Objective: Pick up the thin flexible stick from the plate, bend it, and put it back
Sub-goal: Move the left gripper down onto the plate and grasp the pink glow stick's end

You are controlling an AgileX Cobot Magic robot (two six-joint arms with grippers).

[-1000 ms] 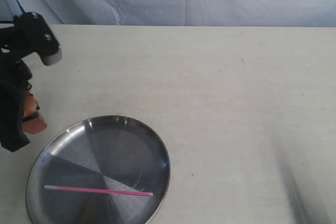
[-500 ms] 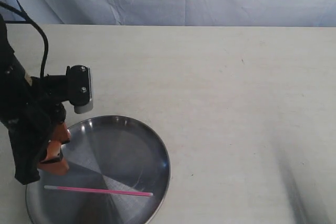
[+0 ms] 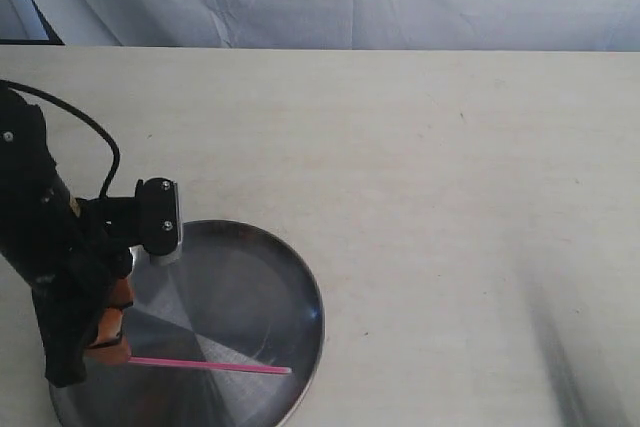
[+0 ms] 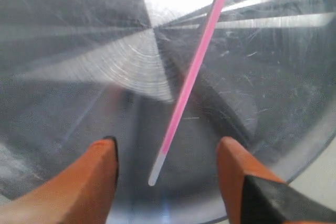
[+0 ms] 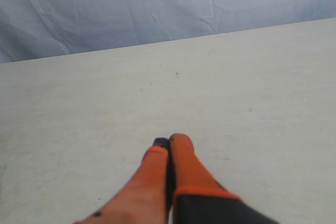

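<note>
the left gripper (image 4: 168, 145) is set, jaws apart, astride the thin flexible stick (image 4: 197, 66) at eight o'clock on the plate (image 3: 240, 272), ready for pinching; jaws are pressed together on the right gripper (image 5: 169, 142).

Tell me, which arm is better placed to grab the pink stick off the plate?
Left. Its orange tool is open above the round steel plate, straddling the whitish tip of the thin pink plastic stick. The right tool is shut, no plate in view.

The black, bulky left arm (image 3: 45, 277) carries a thin black cable (image 3: 90, 123) and a black block (image 3: 158, 217) with two screws (image 3: 166, 187) and a pale-grey end. The left end effector (image 4: 168, 148) and right end effector (image 5: 169, 141) have orange, black-backed fingers (image 4: 100, 177).
</note>
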